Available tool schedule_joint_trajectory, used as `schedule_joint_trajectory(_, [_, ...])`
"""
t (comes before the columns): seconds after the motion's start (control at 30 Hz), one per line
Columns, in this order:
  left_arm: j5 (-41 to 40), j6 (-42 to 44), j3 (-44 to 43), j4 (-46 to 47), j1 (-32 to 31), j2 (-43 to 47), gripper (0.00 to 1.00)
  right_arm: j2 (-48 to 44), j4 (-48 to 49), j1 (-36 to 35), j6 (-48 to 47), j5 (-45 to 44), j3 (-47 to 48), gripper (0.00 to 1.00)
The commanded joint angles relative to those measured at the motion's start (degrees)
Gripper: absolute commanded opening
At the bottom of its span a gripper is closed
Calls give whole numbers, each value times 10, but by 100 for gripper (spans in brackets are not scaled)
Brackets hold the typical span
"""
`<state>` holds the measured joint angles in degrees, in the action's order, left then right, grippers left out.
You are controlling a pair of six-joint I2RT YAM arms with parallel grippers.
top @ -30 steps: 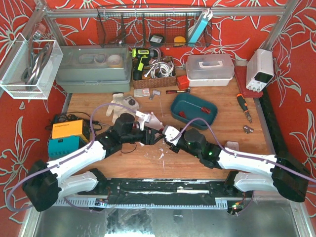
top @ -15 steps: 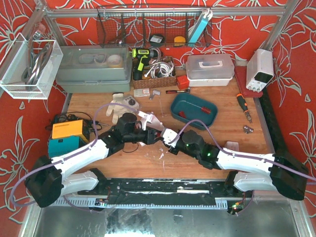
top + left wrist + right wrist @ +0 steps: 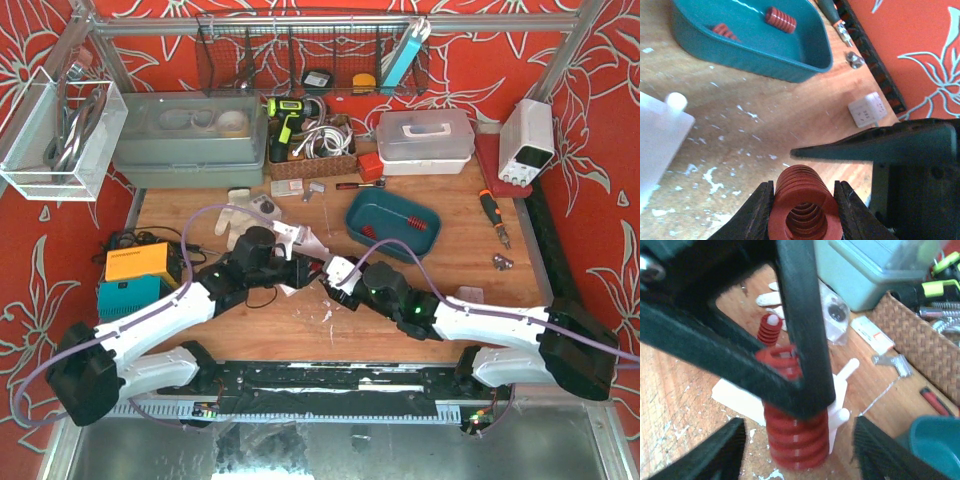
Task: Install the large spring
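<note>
Here's the left end effector (image 3: 803, 185) clamped on the large spring (image 3: 805, 215): fat red coils, hollow bore facing the left wrist camera, over the table (image 3: 740, 125). The right wrist view shows what that hides: the right end effector (image 3: 800, 421) spread wide, fingers (image 3: 715, 455) at 7 and 5 o'clock, spring upright, white pegged fixture (image 3: 737, 399) just behind, small red spring (image 3: 770, 331) at 11 o'clock.

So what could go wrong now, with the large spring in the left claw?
The large spring is pinched only at its sides by the left claw; it might slip. The right claw hangs very close, so the arms could collide. The small spring on its peg might be knocked.
</note>
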<state>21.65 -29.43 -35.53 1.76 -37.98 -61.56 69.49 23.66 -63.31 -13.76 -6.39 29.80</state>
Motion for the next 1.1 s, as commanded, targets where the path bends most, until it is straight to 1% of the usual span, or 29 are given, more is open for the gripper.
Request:
schedule_joint_trajectory(0.0, [-100,35,-38,-40,-2,24,9,-19,-22,-3,35,-68,18,66])
schedule_joint_trajectory(0.17, [-196,67,-64,-80,-2,10,8,-56,-39,-1,61,-147,2,88])
schedule_joint_trajectory(0.27, [-243,81,-87,-102,-2,-16,8,-72,-50,4,72,-186,-3,98])
schedule_joint_trajectory(0.43, [-318,105,-134,-135,-2,-67,9,-76,-33,13,75,-265,-18,99])
schedule_joint_trajectory(0.6, [-363,116,-184,-152,-1,-133,9,-87,-57,27,93,-326,-16,99])
schedule_joint_trajectory(0.7, [-366,125,-217,-163,0,-179,13,-105,-60,39,106,-327,-28,99])
schedule_joint_trajectory(0.77, [-372,130,-241,-172,2,-210,14,-120,-57,45,111,-323,-36,99])
schedule_joint_trajectory(0.93, [-392,129,-304,-210,11,-278,11,-150,-63,58,127,-304,-46,99])
schedule_joint_trajectory(1.07, [-393,126,-331,-221,19,-305,10,-158,-68,63,132,-298,-48,99])
